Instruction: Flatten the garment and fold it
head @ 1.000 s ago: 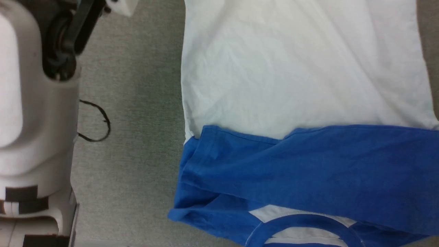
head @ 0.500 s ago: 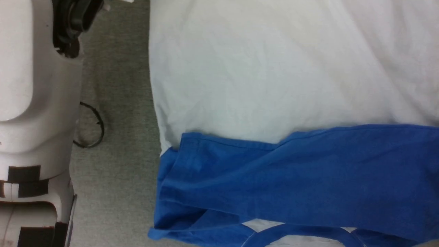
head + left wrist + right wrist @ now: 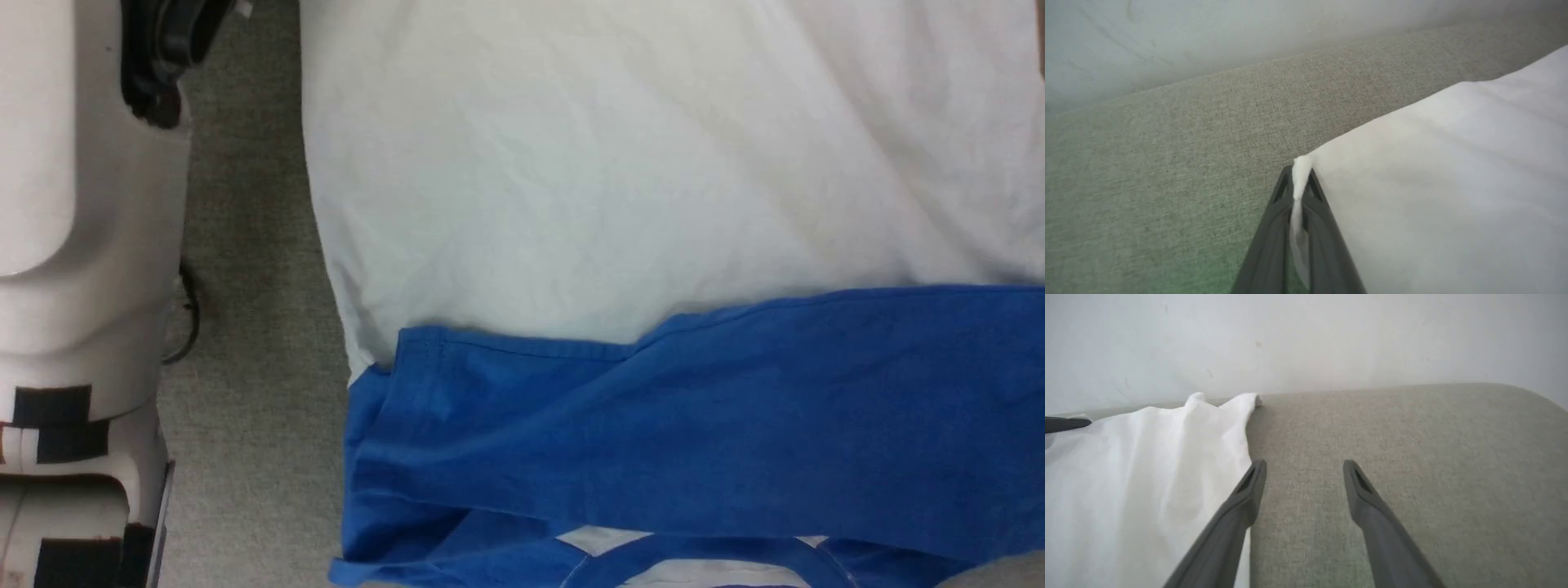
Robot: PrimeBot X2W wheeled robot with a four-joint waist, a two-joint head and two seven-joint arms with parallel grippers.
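Fingers [image 3: 1267, 245] of the left gripper [image 3: 1298, 173] are pinched together on a white corner of the T-shirt [image 3: 612, 180]. The right gripper [image 3: 1304, 469] is spread wide and holds nothing, above the grey fabric surface [image 3: 1412, 437] at the T-shirt's edge. The T-shirt lies spread on that surface.

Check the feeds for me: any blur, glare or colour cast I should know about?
Head view: slightly soft, even light, no glare, shirt creases readable. Left wrist view: shirt nearly featureless white, faint green cast on the surface near the left fingers, which are blurred. Right wrist view: weave readable mid-frame, right fingers soft, no hard shadows.
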